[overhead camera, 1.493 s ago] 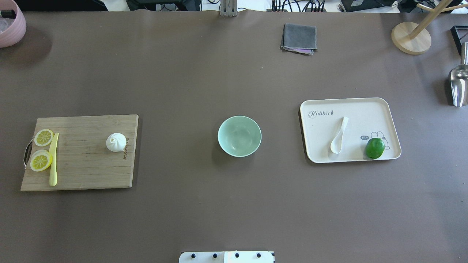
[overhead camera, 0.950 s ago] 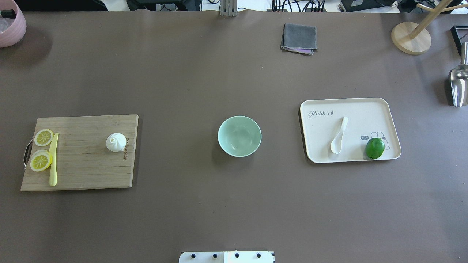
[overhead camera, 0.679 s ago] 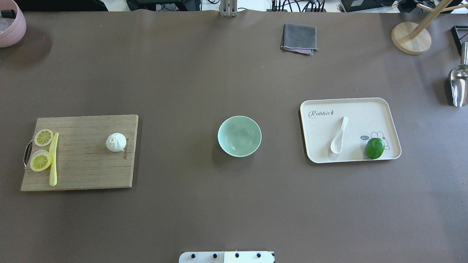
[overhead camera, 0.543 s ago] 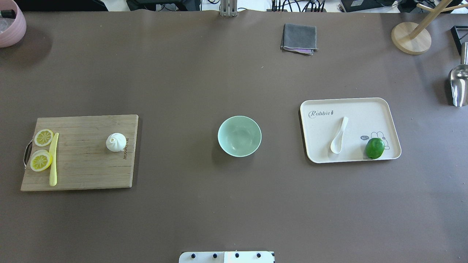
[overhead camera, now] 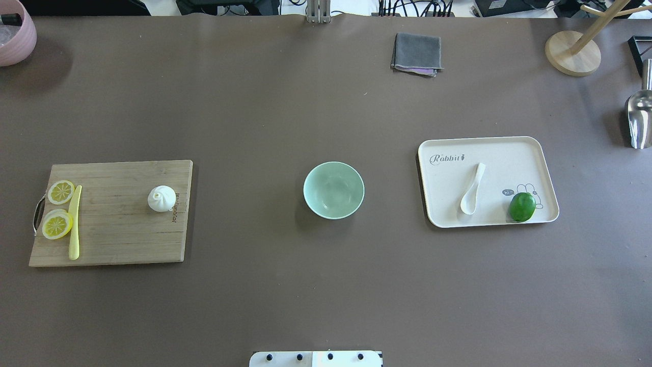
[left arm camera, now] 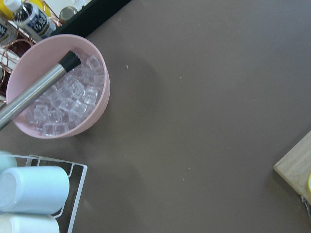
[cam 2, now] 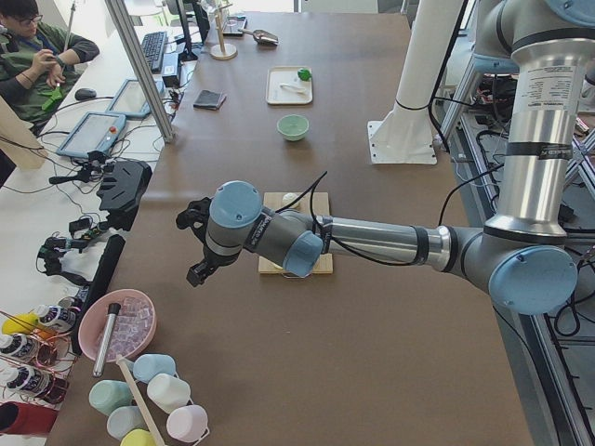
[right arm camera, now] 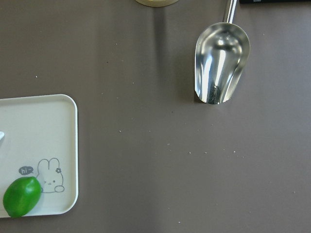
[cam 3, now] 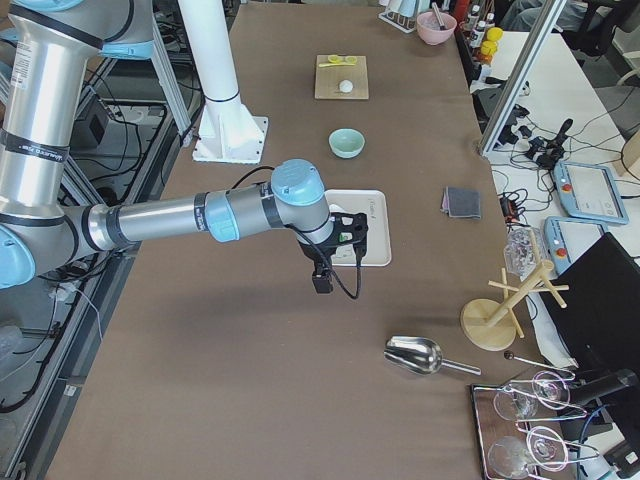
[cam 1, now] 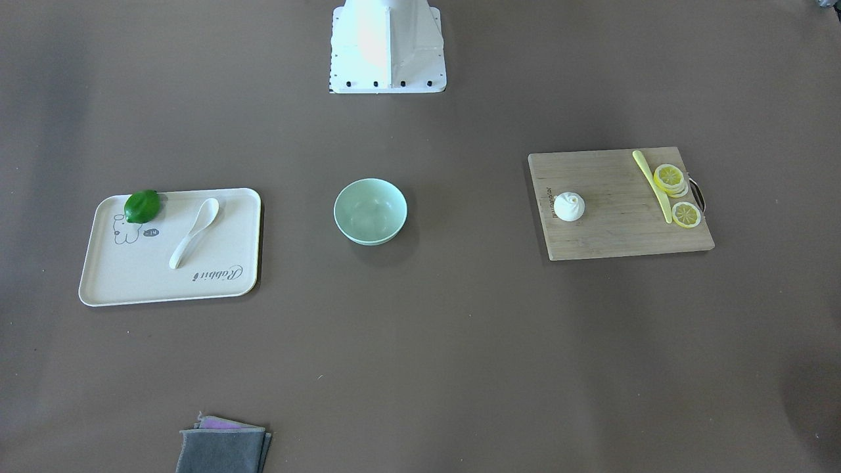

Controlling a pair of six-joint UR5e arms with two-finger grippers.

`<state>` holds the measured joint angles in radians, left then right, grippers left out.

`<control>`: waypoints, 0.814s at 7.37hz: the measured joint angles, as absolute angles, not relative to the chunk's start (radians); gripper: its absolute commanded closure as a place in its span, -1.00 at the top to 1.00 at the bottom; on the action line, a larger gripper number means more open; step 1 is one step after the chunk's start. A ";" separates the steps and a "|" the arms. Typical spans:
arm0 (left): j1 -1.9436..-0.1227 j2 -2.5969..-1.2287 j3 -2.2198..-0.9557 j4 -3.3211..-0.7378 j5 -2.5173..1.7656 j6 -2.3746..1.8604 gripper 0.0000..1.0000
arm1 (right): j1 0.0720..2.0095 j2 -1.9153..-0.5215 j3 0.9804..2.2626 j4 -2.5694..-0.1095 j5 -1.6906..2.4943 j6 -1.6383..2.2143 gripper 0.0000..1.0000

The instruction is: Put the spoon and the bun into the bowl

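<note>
**Table set, nothing yet in the bowl.** A wide brown tabletop [overhead camera: 326, 285] is pictured with both items of the job unplaced. The robot's two grey-and-blue arms are held over opposite ends. The left gripper [cam 2: 195, 246] is seen near the left end, beyond a rectangular wooden cutting board [overhead camera: 117, 234]. The right gripper [cam 3: 325, 272] is seen near the right end, beyond a cream rectangular tray [overhead camera: 509, 153] printed with a rabbit. Each gripper is caught only in a side view, so it cannot be told whether its fingers are spread or pressed together.

The board is laid toward the left end and the tray toward the right, both about midway between the robot's edge and the far edge. The round pale mint-green bowl [overhead camera: 316, 178] is set between them at the table's centre and is seen empty.

The small white pleated bun [overhead camera: 161, 198] is found on the side of the board nearest the bowl. It is well apart from the yellow lemon slices [overhead camera: 57, 224] and the thin yellow-green stick [overhead camera: 75, 224]. The cream-white soup spoon [overhead camera: 472, 189] is laid on the tray near a green lime [overhead camera: 522, 206], not touching it.

The coming move is judged to turn on which arm is nearer. The bun lies centreward of the left gripper, across the board, so the left arm is better placed for it. The spoon lies centreward of the right gripper, past the lime. Its long axis is run roughly from the robot's edge to the far edge, scoop nearer the robot, so a grip across the handle is probably called for.
</note>
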<state>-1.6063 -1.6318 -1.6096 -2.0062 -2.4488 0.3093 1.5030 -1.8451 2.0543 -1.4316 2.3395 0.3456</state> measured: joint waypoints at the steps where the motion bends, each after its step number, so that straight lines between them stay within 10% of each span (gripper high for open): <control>1: -1.592 -1.632 -1.607 -2.061 -2.473 0.263 0.97 | 1.435 -1.809 2.054 -1.430 2.329 0.453 0.99; 6: -1.541 -1.632 -1.605 -2.110 -2.488 0.197 0.96 | 1.013 -1.572 2.012 -1.425 2.057 1.053 0.92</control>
